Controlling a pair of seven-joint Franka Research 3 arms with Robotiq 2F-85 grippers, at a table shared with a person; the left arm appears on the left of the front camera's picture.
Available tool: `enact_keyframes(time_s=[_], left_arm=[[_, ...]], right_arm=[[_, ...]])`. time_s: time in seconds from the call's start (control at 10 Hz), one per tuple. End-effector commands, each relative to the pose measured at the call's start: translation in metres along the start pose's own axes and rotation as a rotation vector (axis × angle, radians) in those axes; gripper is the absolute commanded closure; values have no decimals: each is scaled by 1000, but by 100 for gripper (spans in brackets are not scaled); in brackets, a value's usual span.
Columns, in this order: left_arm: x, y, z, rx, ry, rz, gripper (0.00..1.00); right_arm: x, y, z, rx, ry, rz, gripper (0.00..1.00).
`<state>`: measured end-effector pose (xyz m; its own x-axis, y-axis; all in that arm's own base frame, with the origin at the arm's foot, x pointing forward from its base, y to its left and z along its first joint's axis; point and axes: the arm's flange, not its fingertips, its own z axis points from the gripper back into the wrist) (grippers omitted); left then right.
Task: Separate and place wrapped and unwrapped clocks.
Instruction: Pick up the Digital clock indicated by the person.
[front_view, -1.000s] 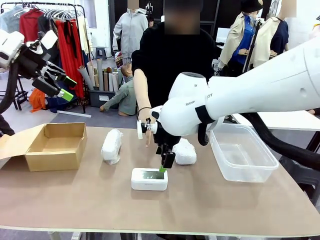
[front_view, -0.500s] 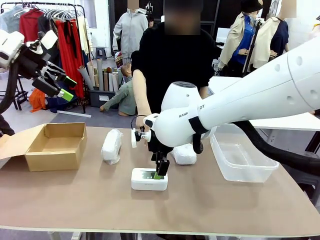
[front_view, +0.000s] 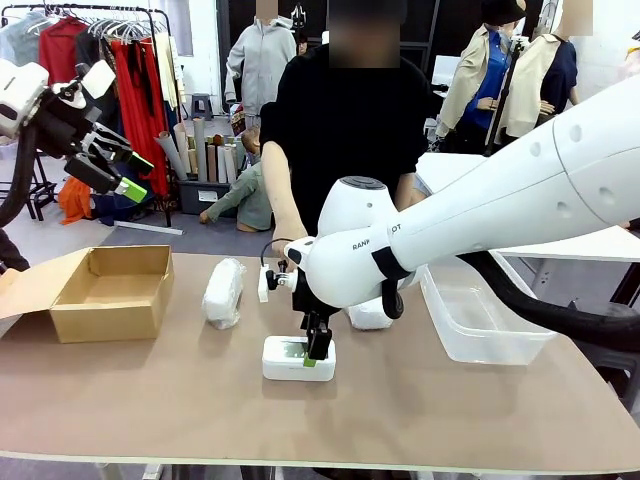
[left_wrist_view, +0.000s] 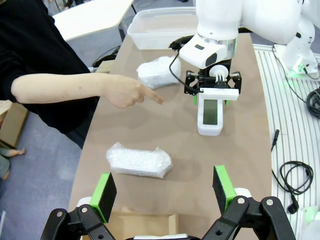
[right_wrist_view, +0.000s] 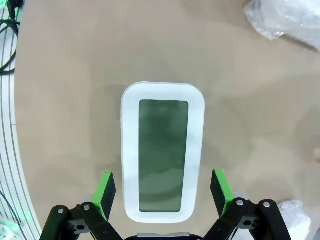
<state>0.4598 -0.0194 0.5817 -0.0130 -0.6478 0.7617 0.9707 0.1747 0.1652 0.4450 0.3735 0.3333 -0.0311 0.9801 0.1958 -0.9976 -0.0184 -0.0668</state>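
- Right gripper (right_wrist_view: 162, 192): released, fingers spread wide, nothing grasped. It is pointed straight down at the brown desk (front_view: 420, 420).
- Bare white rounded-rectangular digital clock with a grey screen (right_wrist_view: 162, 150): laid face up on the desk, directly beneath the right gripper and between its two green pads. The long axis runs away from the wrist, so the pads face the two long sides. In the right wrist view, desk surface is seen between each pad and the clock, so no contact is recorded.
- Judgement: the straddle is set for a pinch across the clock's narrow width. Closing has not yet been done.
- Two lumpy bundles in crinkly white wrapping: one (front_view: 223, 292) is well off to the left of the right gripper. The other (front_view: 368, 318) is just behind it, partly hidden by the right arm. Neither is touched.
- Left gripper (front_view: 128, 172): released and empty, held high and well apart from every clock, above the open brown cardboard box (front_view: 110, 290). This is judged to leave the middle free for the right arm.
- Person's hand (left_wrist_view: 127, 92): the index finger is extended toward the bare clock, near the right gripper. It is judged to be singling out that item.
- Clear plastic tub (front_view: 490, 320): empty, at the right of the right gripper. Which class belongs in it cannot be told.
- Progress judged: sorting is barely begun, as all three clocks lie on the desk.
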Motion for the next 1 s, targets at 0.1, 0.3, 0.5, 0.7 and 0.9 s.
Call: enact_keyframes(time_s=[0.1, 0.3, 0.5, 0.7, 0.9], left_arm=[[0, 0, 1, -4, -7, 0, 0], [0, 0, 1, -4, -7, 0, 0], [0, 0, 1, -4, -7, 0, 0], [0, 0, 1, -4, -7, 0, 0], [0, 0, 1, -4, -7, 0, 0]], right_arm=[[3, -6, -7, -13, 28, -23, 0], [1, -7, -13, 1, 22, -36, 0], [-4, -8, -20, 16, 19, -51, 0], [-7, -8, -24, 26, 11, -57, 0], [-7, -7, -22, 48, -47, -9, 19]])
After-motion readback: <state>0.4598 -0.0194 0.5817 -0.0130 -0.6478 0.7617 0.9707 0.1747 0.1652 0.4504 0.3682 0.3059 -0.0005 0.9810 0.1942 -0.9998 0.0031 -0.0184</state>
